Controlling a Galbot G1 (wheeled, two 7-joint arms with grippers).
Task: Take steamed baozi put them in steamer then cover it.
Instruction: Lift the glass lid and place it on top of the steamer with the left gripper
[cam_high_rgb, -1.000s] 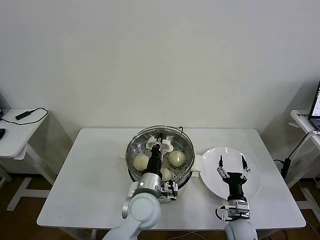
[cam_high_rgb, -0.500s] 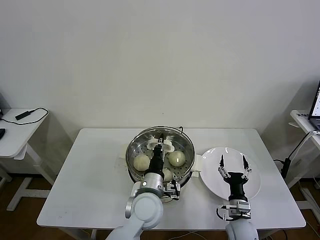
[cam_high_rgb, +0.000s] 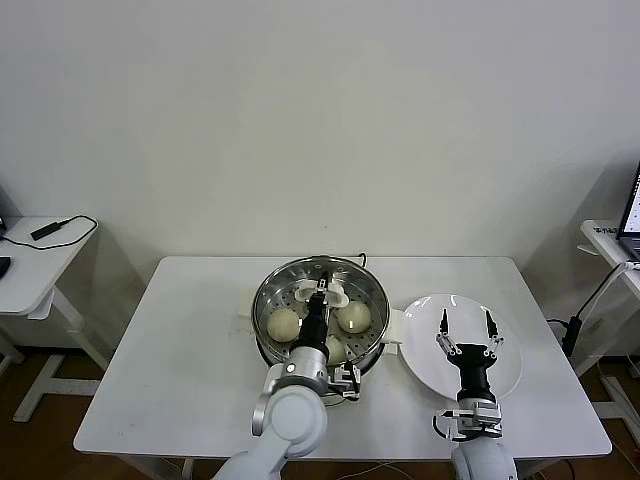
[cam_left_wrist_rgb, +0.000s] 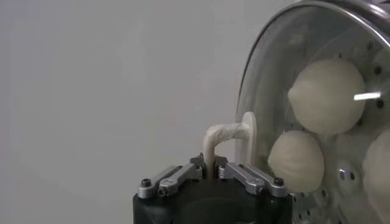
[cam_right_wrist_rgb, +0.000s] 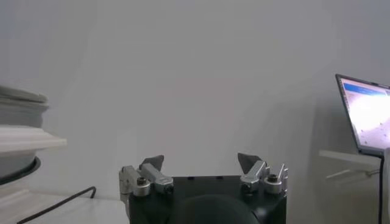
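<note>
On the white table (cam_high_rgb: 180, 340) sits the steamer (cam_high_rgb: 372, 340) with the buns (cam_high_rgb: 283, 323) inside. Its glass lid (cam_high_rgb: 275, 290) rests on top. The left gripper (cam_high_rgb: 320, 290) pinches the lid's white handle (cam_left_wrist_rgb: 228, 133) tight. The right gripper (cam_high_rgb: 464, 324) hangs over the white plate (cam_high_rgb: 508, 375), well apart from the pot, its fingers (cam_right_wrist_rgb: 153, 163) spread wide.

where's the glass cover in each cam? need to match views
Head: cover on the steamer at table centre, left gripper shut on its handle.
Left wrist: cover, handle pinched, baozi behind the glass.
Right wrist: cover's edge at far left, on the steamer.
Shared landmark: the white handle.
</note>
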